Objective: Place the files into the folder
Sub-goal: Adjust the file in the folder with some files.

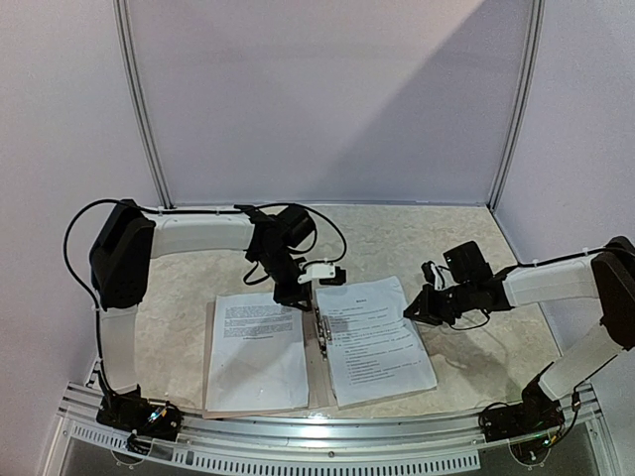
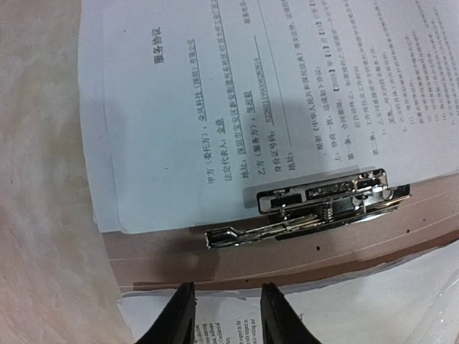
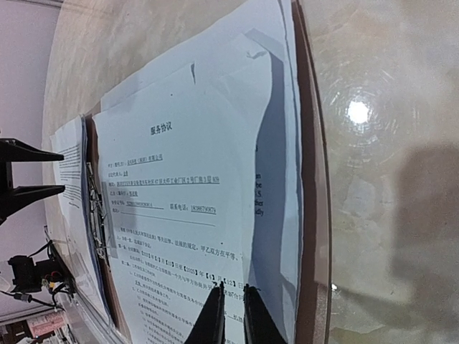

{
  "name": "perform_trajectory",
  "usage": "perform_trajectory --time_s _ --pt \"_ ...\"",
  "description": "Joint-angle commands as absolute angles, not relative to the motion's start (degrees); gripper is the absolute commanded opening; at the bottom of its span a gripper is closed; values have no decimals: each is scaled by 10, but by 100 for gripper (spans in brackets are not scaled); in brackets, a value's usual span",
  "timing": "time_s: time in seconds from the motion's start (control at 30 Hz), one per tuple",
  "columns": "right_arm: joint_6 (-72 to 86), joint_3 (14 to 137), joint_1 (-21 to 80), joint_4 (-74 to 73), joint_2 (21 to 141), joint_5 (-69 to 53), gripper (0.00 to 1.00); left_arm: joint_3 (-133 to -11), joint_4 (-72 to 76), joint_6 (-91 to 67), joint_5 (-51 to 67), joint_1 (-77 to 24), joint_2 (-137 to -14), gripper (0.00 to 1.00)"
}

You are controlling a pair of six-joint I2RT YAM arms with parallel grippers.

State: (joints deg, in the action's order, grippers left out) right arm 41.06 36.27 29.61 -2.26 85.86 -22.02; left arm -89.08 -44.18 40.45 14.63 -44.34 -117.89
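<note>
Two claws are at an open folder (image 1: 316, 375) lying flat on the desk (image 1: 476, 347). The left claw (image 2: 227, 288) hangs over the folder with its jaws apart and nothing between them. Just ahead of its tips runs the folder's bare tan spine strip. Beyond that lies the metal clip (image 2: 308, 208), at the edge of the files (image 2: 215, 107) stacked on the far leaf. Under its fingers (image 2: 179, 319) another printed sheet (image 2: 229, 324) covers the near leaf. The right claw (image 3: 233, 288) sits over the outer part of the same stack of files, its fingers (image 3: 214, 319) almost together with only a thin slit between them. No sheet is pinched there. Beside this claw runs the folder's brown edge, then bare desk.
</note>
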Motion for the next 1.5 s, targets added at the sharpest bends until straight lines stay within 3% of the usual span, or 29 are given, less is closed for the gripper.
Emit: perform_trajectory --time_s 0.0,0.33,0.63,1.07,1.47 --pt "402 382 299 -20 882 -243 9 -885 -438 405 146 -439 -1167 34" --pt "371 399 300 -74 900 -180 14 -882 -442 412 149 -439 -1169 34" --pt "366 409 300 -58 918 -216 0 -882 -443 415 146 -438 -1171 34" --pt "389 390 300 -38 846 -138 0 -883 -445 418 145 -435 -1165 34" --pt "335 424 301 -64 886 -212 0 -884 -445 424 138 -435 -1164 34"
